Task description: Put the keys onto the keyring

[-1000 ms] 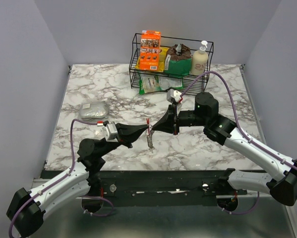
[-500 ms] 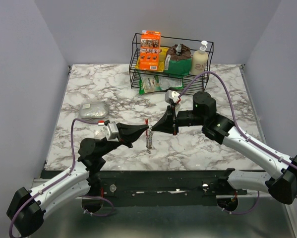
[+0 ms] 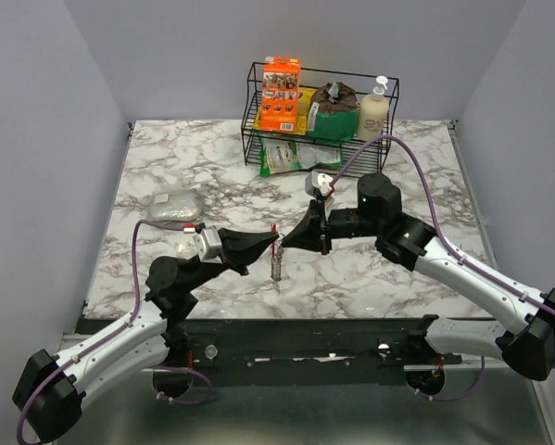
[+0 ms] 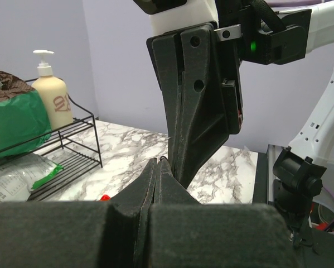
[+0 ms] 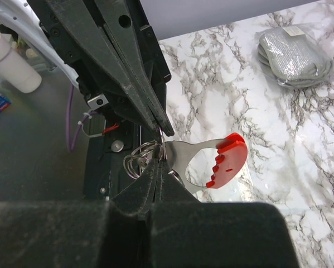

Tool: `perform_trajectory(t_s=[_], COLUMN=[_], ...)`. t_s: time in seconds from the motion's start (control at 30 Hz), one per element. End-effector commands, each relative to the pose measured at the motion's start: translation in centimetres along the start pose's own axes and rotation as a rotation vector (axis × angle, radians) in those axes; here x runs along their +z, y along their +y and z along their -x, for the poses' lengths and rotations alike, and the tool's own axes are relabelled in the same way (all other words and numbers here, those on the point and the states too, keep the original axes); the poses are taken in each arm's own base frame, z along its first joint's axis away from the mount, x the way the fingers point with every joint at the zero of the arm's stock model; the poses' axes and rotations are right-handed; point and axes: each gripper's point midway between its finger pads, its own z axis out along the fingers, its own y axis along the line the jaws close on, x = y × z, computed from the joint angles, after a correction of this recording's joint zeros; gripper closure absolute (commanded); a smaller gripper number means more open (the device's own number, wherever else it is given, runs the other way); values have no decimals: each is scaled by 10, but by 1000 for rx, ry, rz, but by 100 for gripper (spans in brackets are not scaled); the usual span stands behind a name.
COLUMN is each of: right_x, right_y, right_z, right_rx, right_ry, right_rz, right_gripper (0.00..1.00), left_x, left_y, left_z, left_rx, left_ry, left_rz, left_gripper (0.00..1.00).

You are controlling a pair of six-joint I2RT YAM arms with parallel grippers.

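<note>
Under both jaws, pinched shut on keyring [image 5: 138, 161], keys [image 3: 276, 269] hang vertical, tips down

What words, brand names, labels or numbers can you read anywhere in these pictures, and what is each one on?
No text reads clearly enough to quote.
Pump bottle: dark red mark on its front, blurred, unreadable.
Orange box: pictures and print, too small to read.
Green bag: no legible print.
Green and white packet: print too small to read.
</note>
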Motion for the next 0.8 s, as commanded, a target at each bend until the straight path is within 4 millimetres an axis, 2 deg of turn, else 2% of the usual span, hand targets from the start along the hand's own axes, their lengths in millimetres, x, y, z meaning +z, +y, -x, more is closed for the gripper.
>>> perform_trajectory(t_s=[0.0, 0.3, 0.6, 0.77], right_x=[8, 2, 6, 4], right_y=[9, 7, 12, 17], right_z=[-16, -5, -8, -6], right_rx=[24, 3, 16, -3], right_ry=[53, 18, 25, 12], right_rz=[31, -17, 21, 34], right_gripper=[100, 99, 94, 70], left_x=[8, 3, -3, -5], left_y=[-5, -7, -9, -8], left_z=[24, 17, 13, 12], left_rx=[23, 9, -10, -4], left_ry=[-53, -24, -12, -4], left_rz=[-29, -31, -24, -16], left_gripper=[100, 100, 100, 100])
